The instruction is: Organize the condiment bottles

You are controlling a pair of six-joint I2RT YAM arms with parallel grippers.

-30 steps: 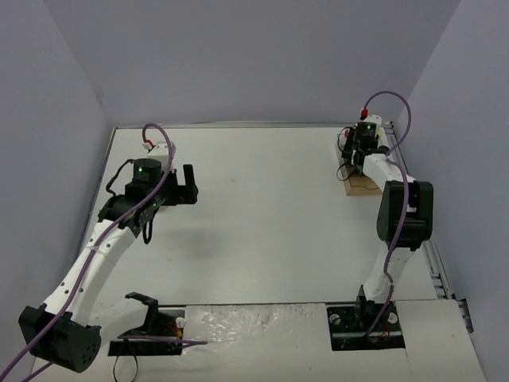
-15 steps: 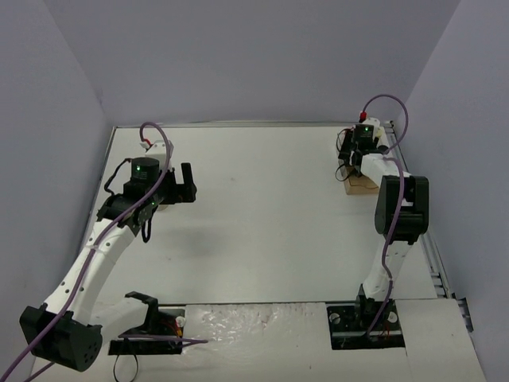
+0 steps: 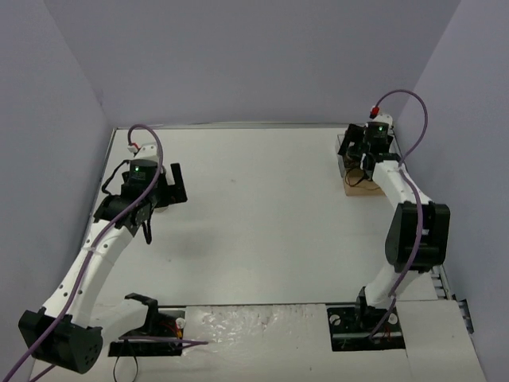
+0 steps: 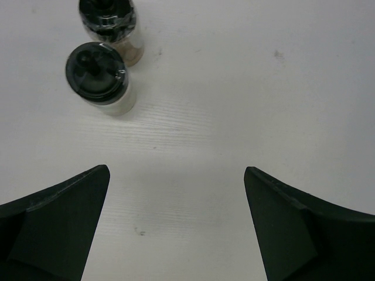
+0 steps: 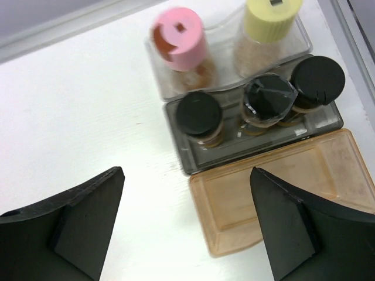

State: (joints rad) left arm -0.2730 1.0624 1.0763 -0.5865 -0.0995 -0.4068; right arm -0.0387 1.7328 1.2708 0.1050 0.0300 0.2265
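Observation:
In the right wrist view a stepped tray point(image 5: 179, 153) holds several condiment bottles. A pink-capped one point(image 5: 179, 42) and a pale yellow-capped one point(image 5: 269, 16) stand in its clear far step. Three black-capped ones point(image 5: 199, 114) point(image 5: 268, 98) point(image 5: 317, 78) stand in the smoked middle step. My right gripper point(image 5: 186, 171) hovers open above the tray's near left corner, holding nothing. In the left wrist view two black-capped bottles point(image 4: 99, 79) point(image 4: 109, 22) stand on the table, ahead and left of my open, empty left gripper point(image 4: 176, 171).
The tray's amber near step point(image 5: 275, 187) has nothing in it. The tray point(image 3: 359, 186) sits at the table's far right, close to the right wall. My left gripper point(image 3: 170, 185) is at the far left, near the left wall.
My right gripper has opened and drawn back above the tray, its elbow swinging right. My left arm has shifted left and slightly back, still open.

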